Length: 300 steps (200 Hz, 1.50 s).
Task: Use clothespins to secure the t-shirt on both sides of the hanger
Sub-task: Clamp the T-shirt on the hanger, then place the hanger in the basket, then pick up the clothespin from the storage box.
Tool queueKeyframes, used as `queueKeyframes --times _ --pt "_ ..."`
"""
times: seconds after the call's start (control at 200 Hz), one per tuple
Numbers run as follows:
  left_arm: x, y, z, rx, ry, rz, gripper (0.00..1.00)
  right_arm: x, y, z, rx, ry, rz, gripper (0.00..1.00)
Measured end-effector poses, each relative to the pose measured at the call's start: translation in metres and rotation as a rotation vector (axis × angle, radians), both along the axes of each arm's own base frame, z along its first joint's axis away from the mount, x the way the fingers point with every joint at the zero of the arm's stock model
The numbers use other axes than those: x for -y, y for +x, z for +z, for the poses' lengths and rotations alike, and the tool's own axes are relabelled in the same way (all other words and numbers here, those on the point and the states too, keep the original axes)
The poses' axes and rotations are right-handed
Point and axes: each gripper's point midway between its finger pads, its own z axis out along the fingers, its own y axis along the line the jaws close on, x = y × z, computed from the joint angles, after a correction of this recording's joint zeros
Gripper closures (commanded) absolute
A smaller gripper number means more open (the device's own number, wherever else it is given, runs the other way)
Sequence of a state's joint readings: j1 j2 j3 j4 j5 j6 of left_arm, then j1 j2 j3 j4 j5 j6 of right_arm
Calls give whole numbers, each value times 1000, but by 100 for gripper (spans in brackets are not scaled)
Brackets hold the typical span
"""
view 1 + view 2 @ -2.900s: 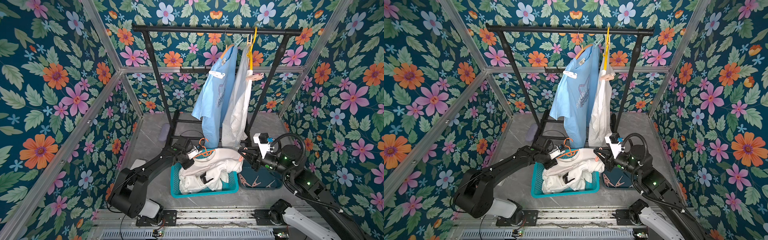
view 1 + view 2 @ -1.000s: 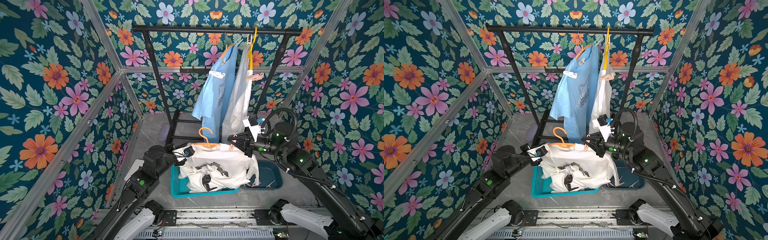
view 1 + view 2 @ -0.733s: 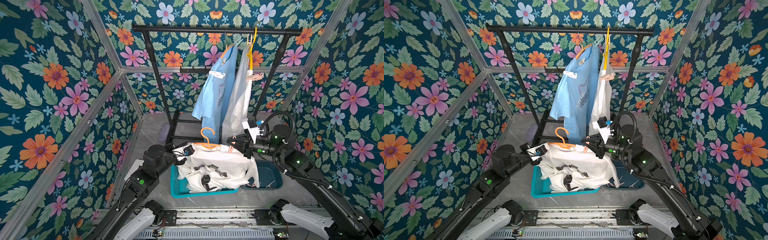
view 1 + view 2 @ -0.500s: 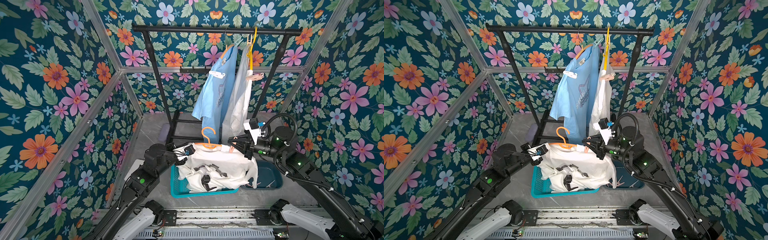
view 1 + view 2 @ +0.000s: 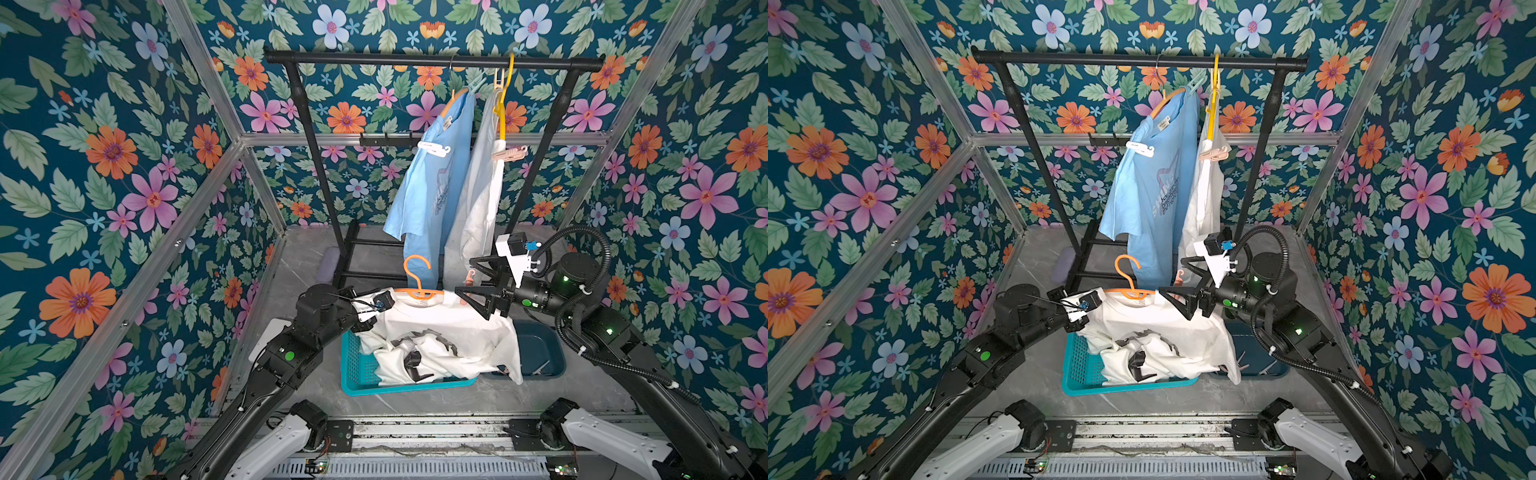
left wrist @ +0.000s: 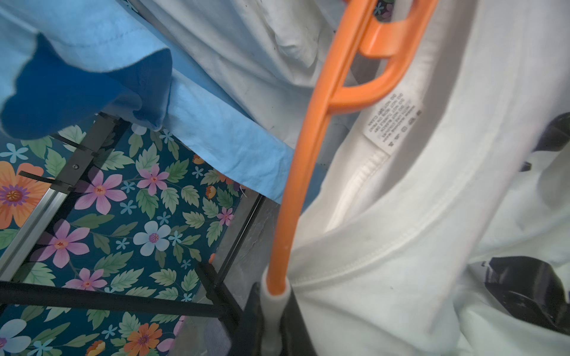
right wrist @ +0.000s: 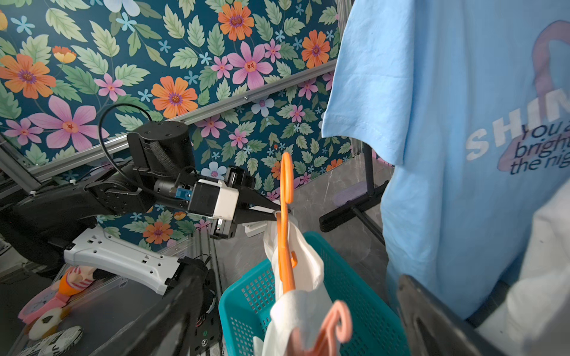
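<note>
Clamping hanger (image 6: 300, 172): left hand (image 7: 277, 212), wrist views.

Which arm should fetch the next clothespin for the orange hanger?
Right, probably: the right hand is open and empty, and the dark blue clothespin bin lies on its side. The left hand is clamped on one end of the orange hanger through the t-shirt, holding it up.
</note>
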<state>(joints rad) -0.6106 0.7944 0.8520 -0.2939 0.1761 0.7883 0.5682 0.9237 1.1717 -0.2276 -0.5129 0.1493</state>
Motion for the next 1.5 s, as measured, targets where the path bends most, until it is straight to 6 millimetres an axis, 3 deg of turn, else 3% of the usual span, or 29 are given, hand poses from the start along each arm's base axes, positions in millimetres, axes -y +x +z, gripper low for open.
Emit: queueKeyframes --times 0.08,0.19,0.285,0.33,0.415,0.505,0.66,0.765,0.891,1.086,1.166,1.501 --pt "-3 5 -9 -16 24 33 100 18 0 11 17 19 -99 0" --pt "-12 15 -23 -40 61 107 100 59 0 25 -24 89 -314 3" --pt "-23 23 -35 -59 86 188 100 97 3 21 -124 136 -520 14" --pt "-28 26 -40 -70 93 224 100 113 8 9 -198 138 -620 20" --pt "-35 32 -49 -88 109 279 100 135 18 -42 -385 74 -797 24" --pt "-37 35 -57 -106 119 305 100 150 23 -114 -603 -39 -939 38" --pt "-36 39 -68 -129 132 319 100 170 5 -240 -994 -163 -1098 40" --pt "-34 43 -72 -138 141 319 100 169 -13 -295 -1166 -200 -1129 40" --pt "-33 45 -76 -145 150 321 100 170 -28 -338 -1290 -224 -1177 43" --pt "-31 47 -75 -138 139 317 100 171 -31 -369 -1350 -228 -1224 52" --pt "-30 46 -75 -139 134 312 100 172 -27 -375 -1340 -228 -1241 63" --pt "-26 45 -77 -152 128 297 100 181 -8 -382 -1250 -249 -1294 67"
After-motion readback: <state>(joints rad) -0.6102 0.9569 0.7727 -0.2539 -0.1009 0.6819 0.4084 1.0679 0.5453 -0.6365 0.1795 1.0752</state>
